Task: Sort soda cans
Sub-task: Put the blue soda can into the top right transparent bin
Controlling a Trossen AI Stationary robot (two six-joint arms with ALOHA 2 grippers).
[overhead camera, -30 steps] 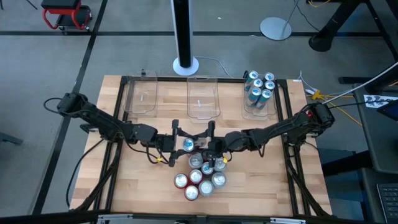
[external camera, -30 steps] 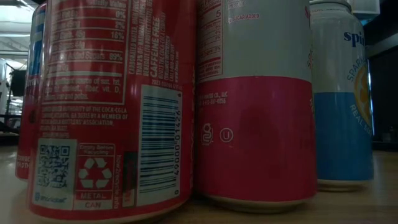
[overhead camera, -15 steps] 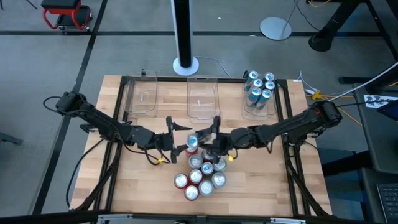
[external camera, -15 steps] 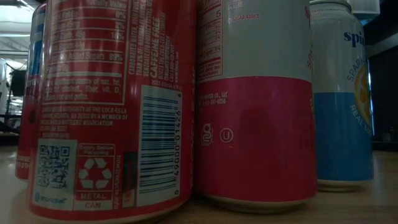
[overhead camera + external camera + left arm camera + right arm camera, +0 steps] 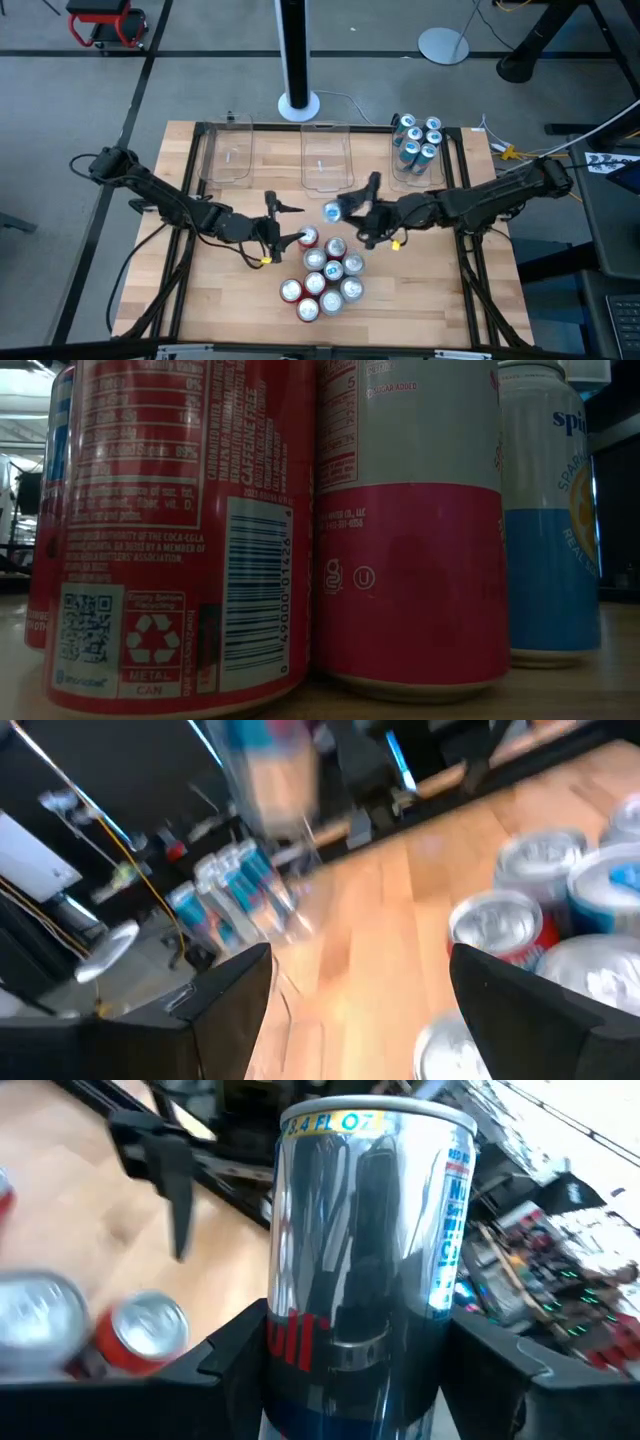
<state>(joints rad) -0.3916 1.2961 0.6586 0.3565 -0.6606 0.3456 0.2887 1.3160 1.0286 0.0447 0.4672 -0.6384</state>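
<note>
overhead, the right end effector (image 5: pixel 350 208) grips a silver-and-blue can (image 5: pixel 332 211) above the wooden desk (image 5: pixel 230 300), between the middle clear bin (image 5: pixel 327 160) and the cluster of soda cans (image 5: pixel 325 277) standing near the desk's front edge. the right wrist view alone shows that can (image 5: pixel 368 1270) up close: upright, silver with blue and red lettering, pinched between the two dark fingers (image 5: pixel 230 1365). the left end effector (image 5: pixel 282 222) sits just beside the cluster's far left corner, fingers spread wide and holding nothing; its own wrist view confirms the gap, with silver can tops (image 5: pixel 495 925) on the desk just beyond its fingers (image 5: pixel 225 995). the high view takes in the right-hand bin (image 5: pixel 416 150), which holds six teal-blue cans, and the bare left-hand bin (image 5: pixel 226 152). the low view, level with the desk, shows neither arm; it is filled by a red can (image 5: pixel 185 530), a silver-and-red can (image 5: pixel 410 525) touching or nearly touching it, and a light blue can (image 5: pixel 550 510) just beside them.
</note>
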